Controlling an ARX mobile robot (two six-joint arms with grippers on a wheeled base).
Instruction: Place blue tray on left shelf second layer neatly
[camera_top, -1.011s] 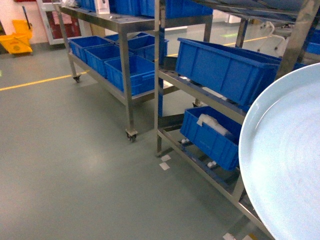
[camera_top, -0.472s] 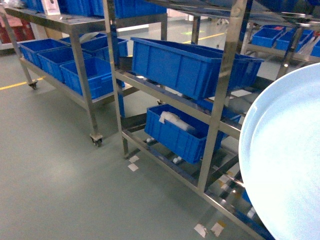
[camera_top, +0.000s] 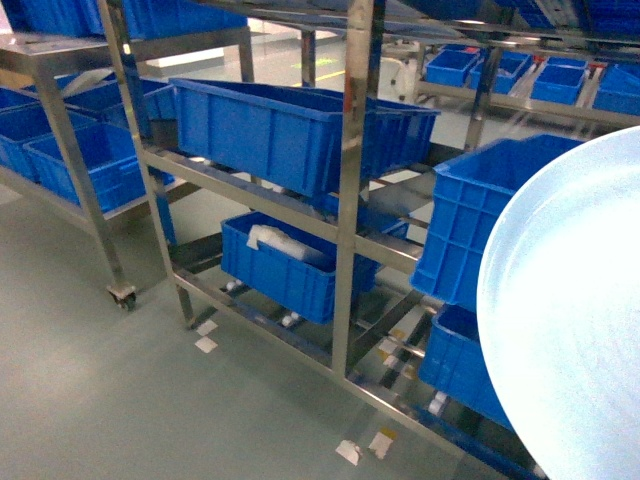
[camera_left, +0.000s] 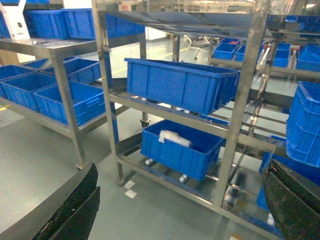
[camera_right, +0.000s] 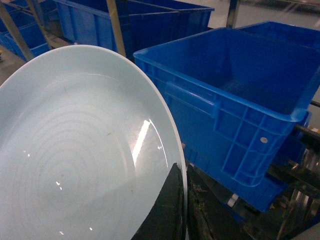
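Observation:
The blue tray (camera_top: 570, 320) is a pale glossy round dish filling the right side of the head view, held on edge in the air. My right gripper (camera_right: 184, 200) is shut on its rim, one finger on each face, and the tray (camera_right: 75, 150) fills the left of the right wrist view. The steel rack (camera_top: 355, 200) stands ahead, its second layer (camera_top: 260, 195) carrying a large blue crate (camera_top: 290, 125). My left gripper (camera_left: 181, 170) hangs open and empty in front of the rack (camera_left: 240, 120), its dark fingers (camera_left: 70, 210) at the frame's lower corners.
A deep-blue crate (camera_right: 235, 100) sits close beside the tray's rim, on the rack's right bay. A lower crate (camera_top: 290, 265) holds a white bag. A wheeled steel table (camera_top: 70, 160) with more crates stands left. White tape marks (camera_top: 205, 335) lie on the grey floor.
The head view has swung right: the rack and wheeled table slid left in the frame, and a right-bay crate came into view. The tray keeps its place in the right gripper.

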